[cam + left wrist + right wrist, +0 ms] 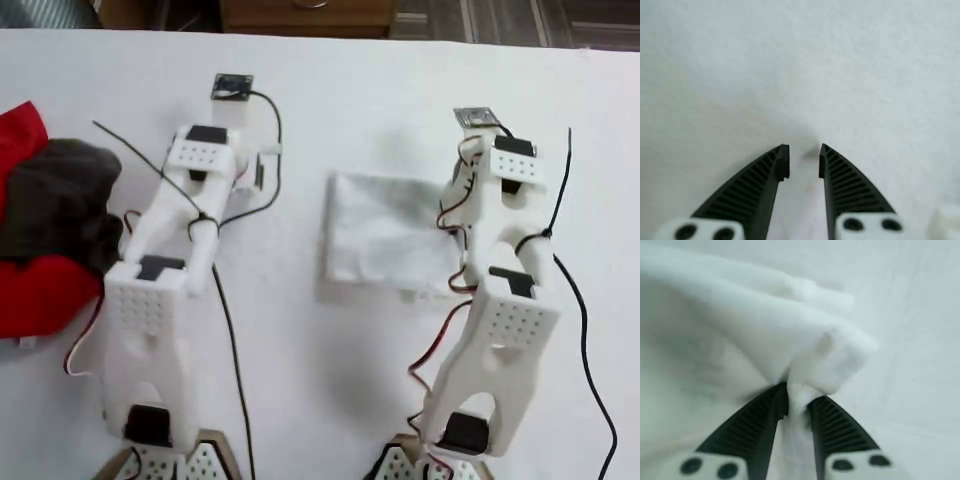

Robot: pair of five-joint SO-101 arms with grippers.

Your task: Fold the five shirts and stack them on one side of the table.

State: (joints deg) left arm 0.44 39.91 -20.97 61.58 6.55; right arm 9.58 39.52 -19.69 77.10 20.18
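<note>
A white shirt [380, 240] lies partly folded on the white table [330, 90], left of the right arm. My right gripper [797, 400] is shut on a bunched fold of the white shirt [740, 340] at its right edge, the cloth pinched between the black fingers. In the high view the right gripper [458, 198] sits low at that edge under the arm. My left gripper [804, 160] hovers over bare tabletop, its fingers a little apart with nothing between them. From above, the left gripper [250, 168] is well left of the white shirt.
A heap of unfolded shirts sits at the table's left edge: a dark grey shirt [60, 205] on top of red shirts [40, 290]. Cables [235, 350] trail between the arms. The table's far edge [320, 35] runs along the back.
</note>
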